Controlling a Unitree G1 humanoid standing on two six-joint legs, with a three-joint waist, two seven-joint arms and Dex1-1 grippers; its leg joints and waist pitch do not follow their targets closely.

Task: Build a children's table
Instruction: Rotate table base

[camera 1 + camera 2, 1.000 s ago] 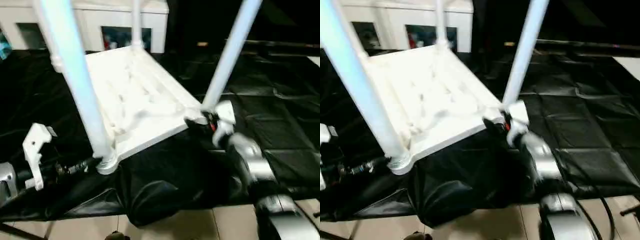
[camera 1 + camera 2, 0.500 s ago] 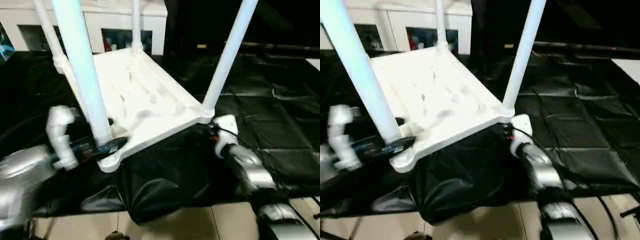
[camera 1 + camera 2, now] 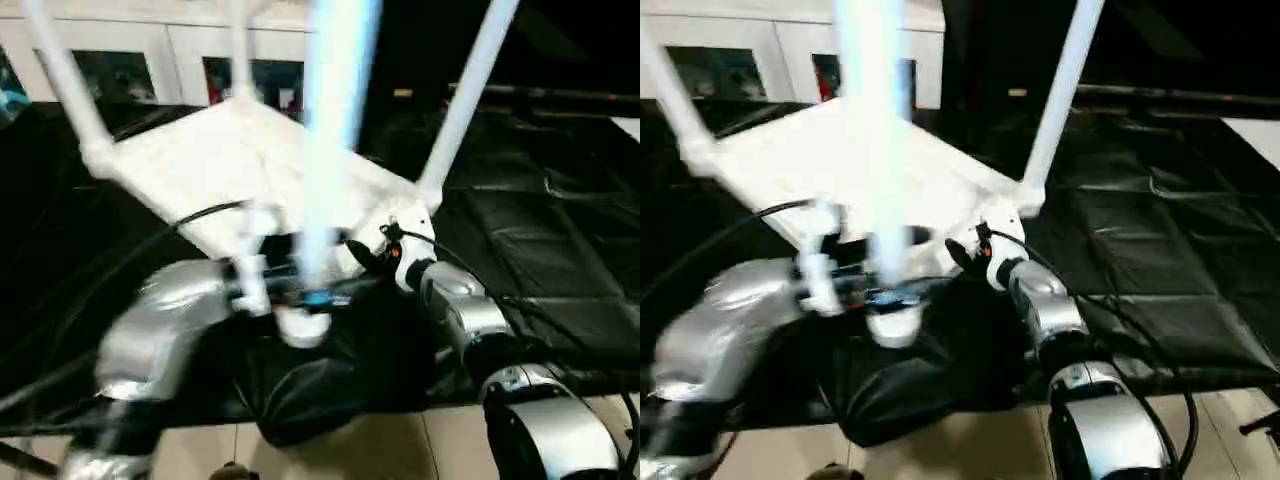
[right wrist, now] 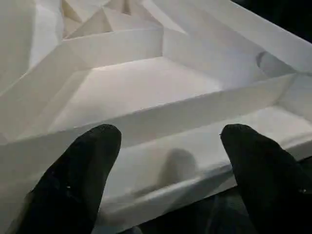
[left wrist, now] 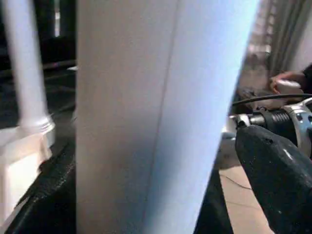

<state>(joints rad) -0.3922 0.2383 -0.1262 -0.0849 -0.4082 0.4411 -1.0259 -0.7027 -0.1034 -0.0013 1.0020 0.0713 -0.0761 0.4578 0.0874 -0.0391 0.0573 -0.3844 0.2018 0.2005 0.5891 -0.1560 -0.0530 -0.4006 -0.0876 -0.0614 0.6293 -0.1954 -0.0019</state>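
We see the children's table (image 3: 230, 165) lying upside down on the black sheet (image 3: 560, 250) that covers the worktop, ribbed underside up, with its tapered legs rising out of the corner sockets. The near leg (image 3: 335, 120) stands in the nearest corner socket (image 3: 300, 325). The left gripper (image 3: 285, 290) sits at the base of this leg, jaws spread wide with the leg between them; we cannot tell whether the fingers (image 5: 278, 180) press on it. The right gripper (image 4: 165, 165) is at the tabletop's near edge beside the right-hand leg (image 3: 465, 100). Its jaws stand open, both fingertips (image 4: 80, 165) straddling the ribbed rim without closing on it. Behind the table stands a white cabinet (image 3: 150, 50) with glass doors.
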